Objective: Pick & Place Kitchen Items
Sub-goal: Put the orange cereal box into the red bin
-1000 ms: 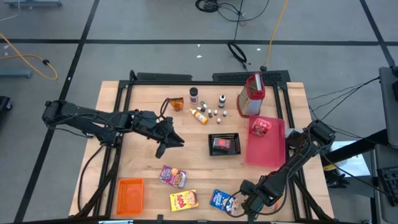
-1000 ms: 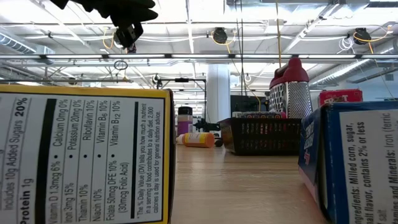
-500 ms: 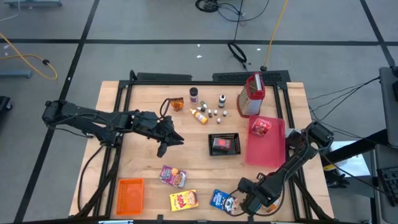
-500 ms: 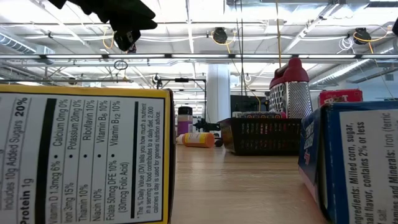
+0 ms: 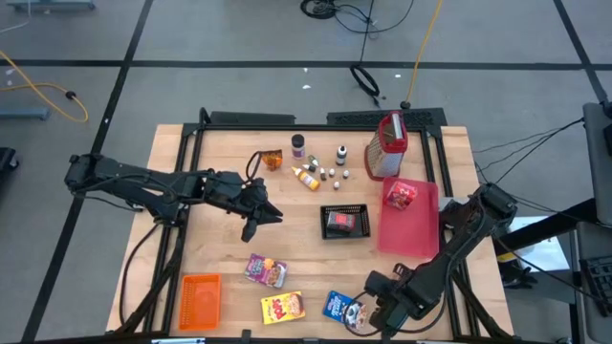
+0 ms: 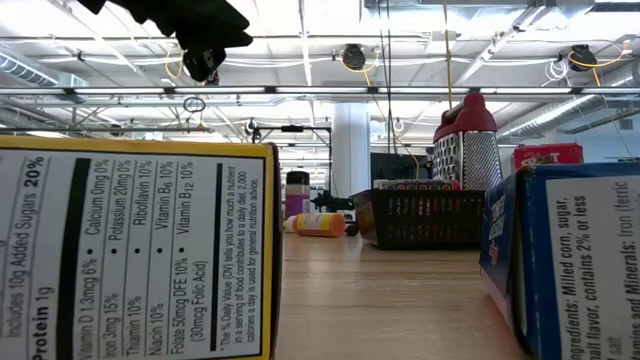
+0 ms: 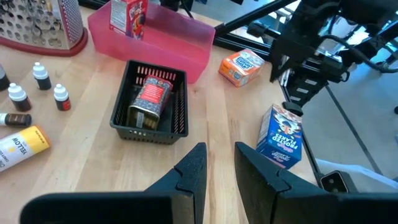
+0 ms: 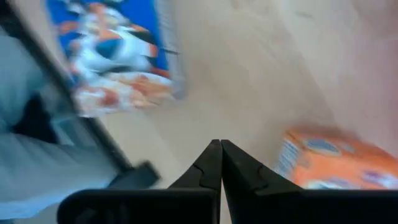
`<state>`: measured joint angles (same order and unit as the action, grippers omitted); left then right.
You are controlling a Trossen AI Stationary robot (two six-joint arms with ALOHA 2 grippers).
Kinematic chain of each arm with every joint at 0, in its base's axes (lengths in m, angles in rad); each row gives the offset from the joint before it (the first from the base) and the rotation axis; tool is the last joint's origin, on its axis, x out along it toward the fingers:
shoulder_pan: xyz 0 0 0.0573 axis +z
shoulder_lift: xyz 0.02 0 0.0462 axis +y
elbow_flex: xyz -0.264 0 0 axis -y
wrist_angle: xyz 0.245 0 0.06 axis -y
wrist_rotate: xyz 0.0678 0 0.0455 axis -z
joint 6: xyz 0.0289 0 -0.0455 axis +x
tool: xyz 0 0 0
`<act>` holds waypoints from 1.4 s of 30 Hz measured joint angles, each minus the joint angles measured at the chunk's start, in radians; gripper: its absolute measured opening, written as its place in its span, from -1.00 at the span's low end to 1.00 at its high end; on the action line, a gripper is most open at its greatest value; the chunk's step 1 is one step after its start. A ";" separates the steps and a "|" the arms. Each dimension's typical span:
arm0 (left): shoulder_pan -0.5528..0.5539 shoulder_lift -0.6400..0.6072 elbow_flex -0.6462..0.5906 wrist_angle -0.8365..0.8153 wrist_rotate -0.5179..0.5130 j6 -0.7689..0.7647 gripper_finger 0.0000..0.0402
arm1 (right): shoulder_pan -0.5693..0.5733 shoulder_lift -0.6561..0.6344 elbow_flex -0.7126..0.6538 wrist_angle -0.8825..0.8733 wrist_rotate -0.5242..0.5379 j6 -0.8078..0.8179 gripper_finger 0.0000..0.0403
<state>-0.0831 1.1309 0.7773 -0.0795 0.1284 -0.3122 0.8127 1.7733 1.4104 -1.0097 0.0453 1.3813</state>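
The kitchen items lie scattered on the wooden table. A blue cereal box (image 5: 337,306) stands near the near edge, with a yellow-red box (image 5: 282,308) and a purple box (image 5: 266,270) to its left. An orange box (image 7: 245,65) lies near the red tray. Small bottles (image 5: 320,172) stand at the far side. My right gripper (image 5: 366,315) is shut just right of the blue box (image 8: 124,50), pointing at bare wood beside the orange box (image 8: 339,162). My left gripper (image 5: 261,220) hovers mid-table, left of the mesh basket, its fingers a narrow gap apart (image 7: 219,168).
A black mesh basket (image 5: 344,221) holds a can. The red tray (image 5: 413,229) holds a red box (image 5: 402,196). A grater (image 5: 386,146) stands at the far right, and an orange crate (image 5: 201,296) at the near left. Bare wood lies between the basket and the near boxes.
My right arm has edged a little toward the table's left along the near edge, closer to the blue box. My left arm has kept still.
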 joint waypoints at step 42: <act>-0.031 0.000 0.000 0.001 0.000 0.008 -0.60 | 0.034 0.000 -0.087 -0.264 -0.192 0.117 -0.15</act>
<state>-0.1139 1.1309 0.7773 -0.0789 0.1280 -0.3042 0.8463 1.7737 1.3231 -1.2734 -0.1470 1.4986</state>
